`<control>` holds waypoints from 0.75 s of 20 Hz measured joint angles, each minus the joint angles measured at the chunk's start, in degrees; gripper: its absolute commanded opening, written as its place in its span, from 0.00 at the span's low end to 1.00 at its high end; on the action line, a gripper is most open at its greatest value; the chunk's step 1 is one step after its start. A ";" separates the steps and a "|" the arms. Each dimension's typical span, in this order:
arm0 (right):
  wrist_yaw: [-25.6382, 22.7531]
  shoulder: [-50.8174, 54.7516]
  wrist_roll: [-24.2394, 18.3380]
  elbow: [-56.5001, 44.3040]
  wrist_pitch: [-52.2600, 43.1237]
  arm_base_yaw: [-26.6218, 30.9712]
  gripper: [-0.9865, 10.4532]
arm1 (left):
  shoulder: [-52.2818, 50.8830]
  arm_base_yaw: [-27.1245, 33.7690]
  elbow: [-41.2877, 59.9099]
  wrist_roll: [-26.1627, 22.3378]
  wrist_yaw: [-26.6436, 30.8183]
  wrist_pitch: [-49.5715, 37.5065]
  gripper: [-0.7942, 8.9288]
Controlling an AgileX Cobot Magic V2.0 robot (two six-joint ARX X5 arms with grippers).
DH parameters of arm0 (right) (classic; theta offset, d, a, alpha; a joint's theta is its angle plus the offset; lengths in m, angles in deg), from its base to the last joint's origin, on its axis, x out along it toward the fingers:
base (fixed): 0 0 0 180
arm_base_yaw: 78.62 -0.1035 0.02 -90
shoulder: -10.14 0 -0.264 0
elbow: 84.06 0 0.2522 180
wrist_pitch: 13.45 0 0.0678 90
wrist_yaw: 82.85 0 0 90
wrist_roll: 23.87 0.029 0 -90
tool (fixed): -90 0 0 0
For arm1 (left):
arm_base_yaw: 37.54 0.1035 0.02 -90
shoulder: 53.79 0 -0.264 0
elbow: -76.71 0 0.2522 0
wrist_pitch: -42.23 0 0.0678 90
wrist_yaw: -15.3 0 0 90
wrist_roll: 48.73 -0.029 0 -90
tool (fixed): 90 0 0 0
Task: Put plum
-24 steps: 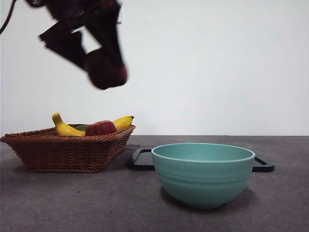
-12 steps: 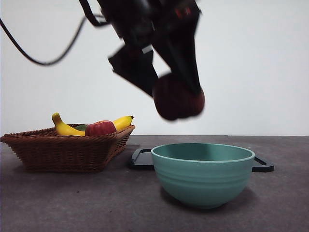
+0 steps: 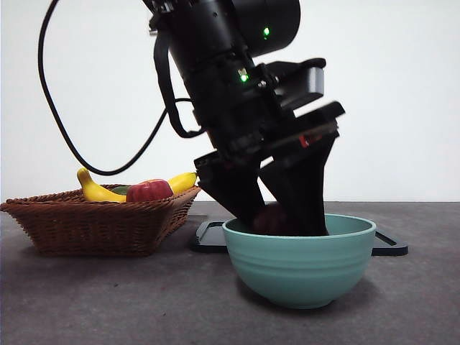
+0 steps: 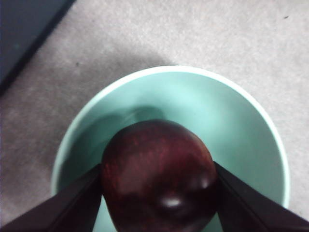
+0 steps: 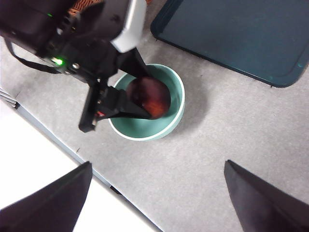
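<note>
The plum [image 3: 271,218] is dark maroon and glossy, and my left gripper [image 3: 279,221] is shut on it. Plum and jaw tips sit low inside the teal bowl [image 3: 302,267] at the table's middle. In the left wrist view the plum [image 4: 159,179] is clamped between both jaws, just above the bowl's floor [image 4: 222,116]; whether it touches the floor is hidden. From high above, the right wrist view looks down on the bowl [image 5: 140,128], the plum [image 5: 150,96] and the left arm. My right gripper [image 5: 158,163] hangs open, holding nothing.
A wicker basket [image 3: 93,224] on the left holds bananas [image 3: 95,190] and a red apple [image 3: 149,190]. A black tray [image 3: 208,238] lies flat behind the bowl, also seen as the dark tray [image 5: 241,34]. The table's edge [image 5: 63,145] runs close to the bowl.
The left arm carried the plum rightward from above the basket and down, until it sits inside the bowl. Basket, tray and bowl have stayed put.
</note>
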 measured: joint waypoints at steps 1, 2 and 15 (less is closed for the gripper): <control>0.00 0.00 0.00 0.00 0.02 0.00 0.47 | 0.26 -0.07 0.00 0.00 0.00 -0.20 0.37; 0.00 0.00 0.00 0.00 0.02 0.00 0.47 | 0.46 -0.20 0.00 0.00 0.00 -0.26 0.37; 0.00 0.00 0.00 0.00 0.02 0.00 0.47 | 0.57 -1.29 -1.49 -0.20 0.00 2.69 0.50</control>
